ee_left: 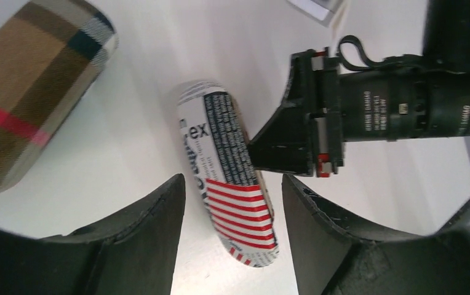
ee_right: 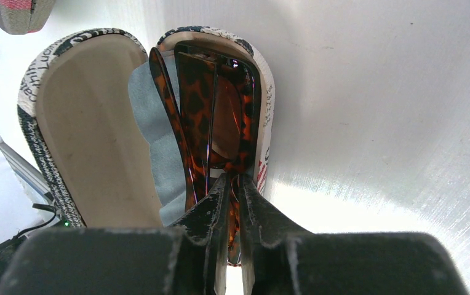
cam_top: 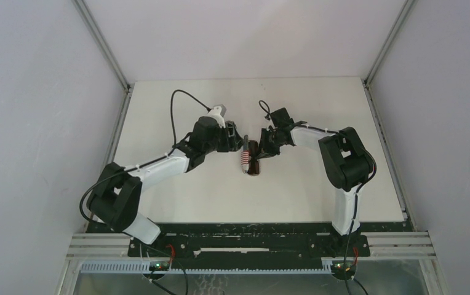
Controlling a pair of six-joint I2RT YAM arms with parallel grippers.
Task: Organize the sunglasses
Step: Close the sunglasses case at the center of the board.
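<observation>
from where i stand, the 2 arms meet over the middle of the desk point(cam_top: 318, 184), both working on 1 open flag-print case point(ee_right: 268, 104). the brown sunglasses point(ee_right: 217, 117), tortoiseshell and folded, lie lengthwise in the right half of that case, on edge against its wall. a light blue cloth point(ee_right: 159, 141) is tucked beside and partly under them. the lid point(ee_right: 91, 123) lies open to the left with its cream lining bare.

the right pincer point(ee_right: 235, 178) is almost fully closed. its 2 tips pinch the middle of the frame, and a sliver of amber shows between them. it looks like a narrow grip chosen so the fingers fit inside the shell and can seat the glasses without catching the rim.

the left pincer point(ee_left: 232, 181) stands about half open at the lid's side of the case, the printed shell showing between its fingers. i can't tell whether either finger touches it. my guess is that it is there as a fence, so the light case doesn't skid while the other arm pushes in.

a plaid case point(ee_left: 29, 92) sits closed just beyond, well apart from the work. i judge the pair nearly seated, with release and closing the lid left to do. the cloth could bunch under the hinge.
</observation>
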